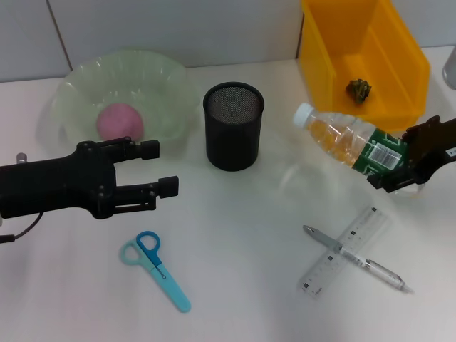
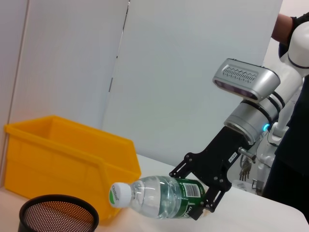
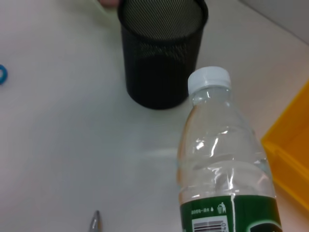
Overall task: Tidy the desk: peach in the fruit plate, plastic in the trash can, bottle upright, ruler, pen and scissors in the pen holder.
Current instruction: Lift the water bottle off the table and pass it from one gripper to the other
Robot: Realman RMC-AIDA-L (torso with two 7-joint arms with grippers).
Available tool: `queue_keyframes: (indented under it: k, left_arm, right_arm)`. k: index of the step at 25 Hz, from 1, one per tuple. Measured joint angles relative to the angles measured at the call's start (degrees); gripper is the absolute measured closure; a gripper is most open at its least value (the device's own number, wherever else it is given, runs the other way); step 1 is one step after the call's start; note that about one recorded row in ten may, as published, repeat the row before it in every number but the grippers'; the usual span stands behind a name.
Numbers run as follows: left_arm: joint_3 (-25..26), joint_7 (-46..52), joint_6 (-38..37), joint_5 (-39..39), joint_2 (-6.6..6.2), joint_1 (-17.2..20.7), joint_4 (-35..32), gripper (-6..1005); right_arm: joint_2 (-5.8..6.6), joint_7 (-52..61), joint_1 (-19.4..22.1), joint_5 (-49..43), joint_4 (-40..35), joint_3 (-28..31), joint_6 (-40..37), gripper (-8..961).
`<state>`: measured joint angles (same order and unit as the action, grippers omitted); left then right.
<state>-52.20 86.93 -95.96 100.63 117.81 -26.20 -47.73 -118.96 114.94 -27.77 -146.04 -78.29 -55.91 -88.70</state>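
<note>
While the right claw [image 1: 400, 169] clamps the base of the bottle [image 1: 345, 140], the bottle hangs tilted above the counter [image 1: 242, 242] near its right edge, beside the yellow bin [image 1: 399, 71]. Gripped so low, it could slip or topple when stood up. The left claw [image 1: 160, 178] hovers wide near the scissors [image 1: 155, 268].

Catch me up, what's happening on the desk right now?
The right gripper has clamped the bottle by its base and holds it tilted off the table, cap toward the pen holder. The left gripper hovers open near the fruit plate, which holds the peach. Scissors, ruler and pen lie loose.
</note>
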Motion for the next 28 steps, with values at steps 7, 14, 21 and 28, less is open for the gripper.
queue_keyframes:
  k: [7,14,21,28]
  left_arm:
    - [0.24,0.07,-0.02,0.00,0.11,-0.01,0.04,202]
    - [0.61,0.12,0.03,-1.67,0.29,-0.34,1.49,203]
    - [0.56,0.19,0.00,-6.31,0.31,-0.32,3.61,203]
    - [0.21,0.10,-0.10,-9.36,0.52,-0.43,5.84,203]
  right_arm:
    - [-0.04,-3.87,3.16,7.60,-1.56,0.62,0.61,187]
    - [-0.10,-11.04,6.32,19.30,-1.36,2.27,0.84,187]
    - [-0.21,-17.63,7.84,28.99,0.97,2.33,1.08,186]
    - [-0.22,-21.91,7.96,34.03,4.10,2.39,1.09,186]
